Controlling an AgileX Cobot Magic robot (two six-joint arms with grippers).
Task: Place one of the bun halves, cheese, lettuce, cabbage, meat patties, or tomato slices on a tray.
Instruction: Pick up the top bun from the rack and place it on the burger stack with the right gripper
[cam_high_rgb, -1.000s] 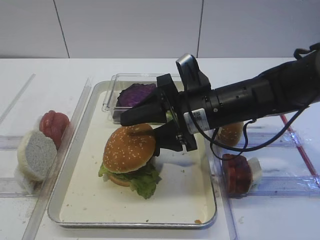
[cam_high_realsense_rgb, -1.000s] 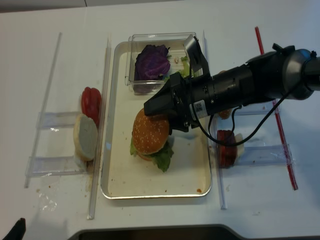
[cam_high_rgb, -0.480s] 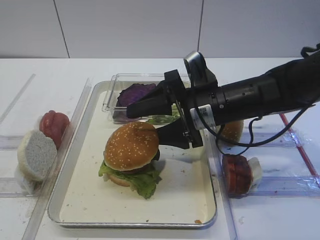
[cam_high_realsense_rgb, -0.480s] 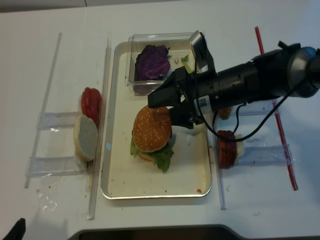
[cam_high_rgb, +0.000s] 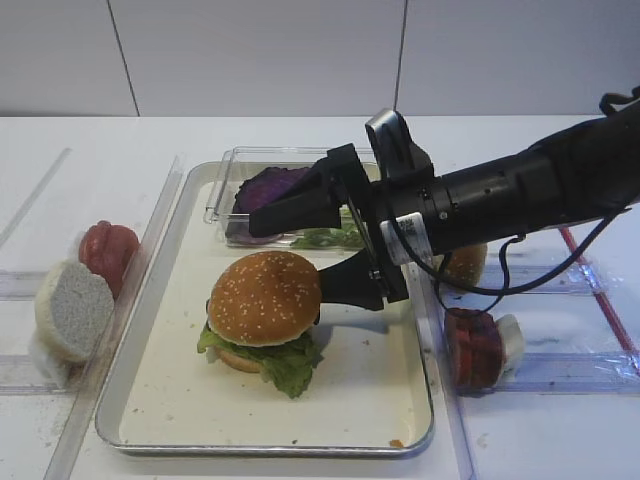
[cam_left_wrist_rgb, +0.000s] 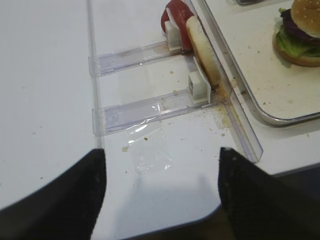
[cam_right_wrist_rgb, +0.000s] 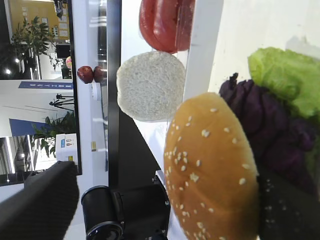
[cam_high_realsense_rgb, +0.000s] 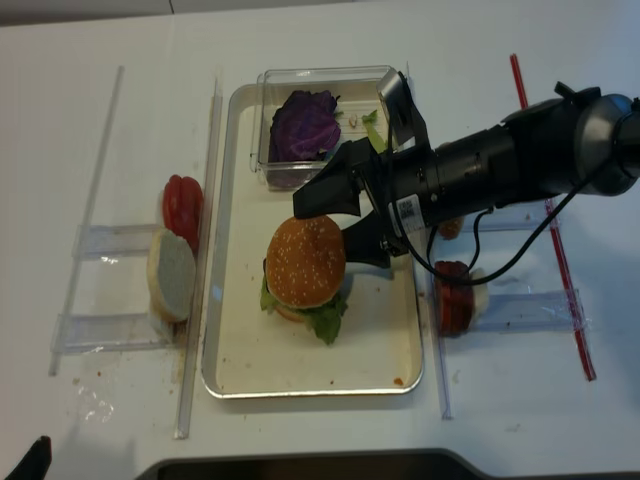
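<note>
The sesame bun top (cam_high_rgb: 262, 298) (cam_high_realsense_rgb: 304, 260) rests on a burger stack on the tray (cam_high_rgb: 370, 375) (cam_high_realsense_rgb: 240, 350). Frilly lettuce (cam_high_rgb: 285, 362) sticks out under it. In the right wrist view the bun top (cam_right_wrist_rgb: 212, 165) sits over purple cabbage (cam_right_wrist_rgb: 270, 115) and lettuce (cam_right_wrist_rgb: 280, 75). My right gripper (cam_high_rgb: 287, 250) (cam_high_realsense_rgb: 325, 225) is open, its two fingers spread wide above and beside the bun's far right edge and holding nothing. More cabbage (cam_high_rgb: 272, 185) lies in a clear box. My left gripper (cam_left_wrist_rgb: 160, 190) is open over bare table.
The clear plastic box (cam_high_realsense_rgb: 320, 80) stands at the tray's far end. A pale bun half (cam_high_rgb: 72, 310) and tomato slices (cam_high_rgb: 108, 250) stand in a clear rack left of the tray. Another golden bun (cam_high_rgb: 462, 265) and red slices (cam_high_rgb: 475, 345) sit in the right rack.
My right gripper's jaws have spread apart and let go of the bun top, which now lies flat on the stack. The gripper has backed off slightly to the right.
</note>
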